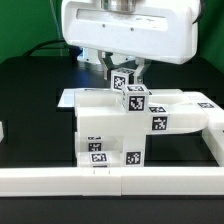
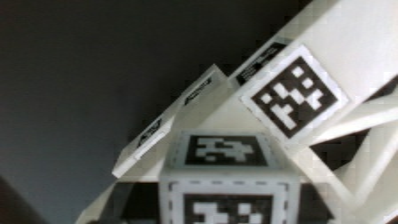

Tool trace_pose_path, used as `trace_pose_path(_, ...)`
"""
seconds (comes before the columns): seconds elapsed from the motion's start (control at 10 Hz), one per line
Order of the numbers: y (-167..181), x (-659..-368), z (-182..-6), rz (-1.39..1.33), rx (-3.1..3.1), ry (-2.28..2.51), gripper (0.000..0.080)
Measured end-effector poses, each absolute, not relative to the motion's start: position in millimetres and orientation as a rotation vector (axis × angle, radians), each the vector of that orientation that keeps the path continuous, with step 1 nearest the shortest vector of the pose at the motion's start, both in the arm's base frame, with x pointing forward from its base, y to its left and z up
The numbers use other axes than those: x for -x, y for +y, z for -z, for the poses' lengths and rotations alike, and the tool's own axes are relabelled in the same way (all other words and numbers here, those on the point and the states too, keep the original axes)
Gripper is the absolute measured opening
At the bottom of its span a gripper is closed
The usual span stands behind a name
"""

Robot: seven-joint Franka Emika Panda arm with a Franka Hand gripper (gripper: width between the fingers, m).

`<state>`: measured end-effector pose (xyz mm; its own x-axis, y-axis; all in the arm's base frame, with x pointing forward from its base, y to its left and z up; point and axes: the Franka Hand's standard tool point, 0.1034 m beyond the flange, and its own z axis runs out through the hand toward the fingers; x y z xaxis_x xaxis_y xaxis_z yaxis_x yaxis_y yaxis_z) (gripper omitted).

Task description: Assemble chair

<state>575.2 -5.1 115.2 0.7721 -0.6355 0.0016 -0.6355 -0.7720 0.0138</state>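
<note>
The chair [image 1: 118, 125] stands partly built on the black table [image 1: 30, 95], a cluster of matte white blocky parts pushed up against the long white border rail [image 1: 100, 180] that runs along the near edge. Taking that rail as the mark: a tall block [image 1: 105, 135] rises straight from just behind it, with two black-and-white tags low on its face, touching or nearly touching the rail. A flat slab [image 1: 95, 98] lies across the top of the block, farther from the rail. A smaller tagged cube-like piece [image 1: 135, 99] sits highest, above the slab, and another tagged part [image 1: 175, 113] reaches out toward the exterior view's right, where a second rail [image 1: 212, 140] turns back from the front one.

The gripper [image 1: 128, 72] hangs from the big white arm housing [image 1: 125, 28] directly over the topmost piece, well behind and above the rail. Its fingers are drawn in close together around a small tagged bit at the top of the chair; whether they truly pinch it or merely sit beside it I cannot tell.

The wrist view is filled with tilted white faces of the chair [image 2: 249, 130] carrying several tags, against dark table. No box, tray or bin holds any of the parts; they rest on the bare table.
</note>
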Motion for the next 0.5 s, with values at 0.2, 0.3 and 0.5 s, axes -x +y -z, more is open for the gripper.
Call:
trace_pose_path(0.2, -4.0, -575.2, -115.1, 0.004, -2.873, -1.240, 0.0287)
trace_pose_path(0.3, -3.4, -575.2, -115.1, 0.005, -2.840, -1.318, 0.0287)
trace_pose_path(0.5, -1.2, -575.4, -115.2, 0.009, -2.759, -1.501, 0.0287)
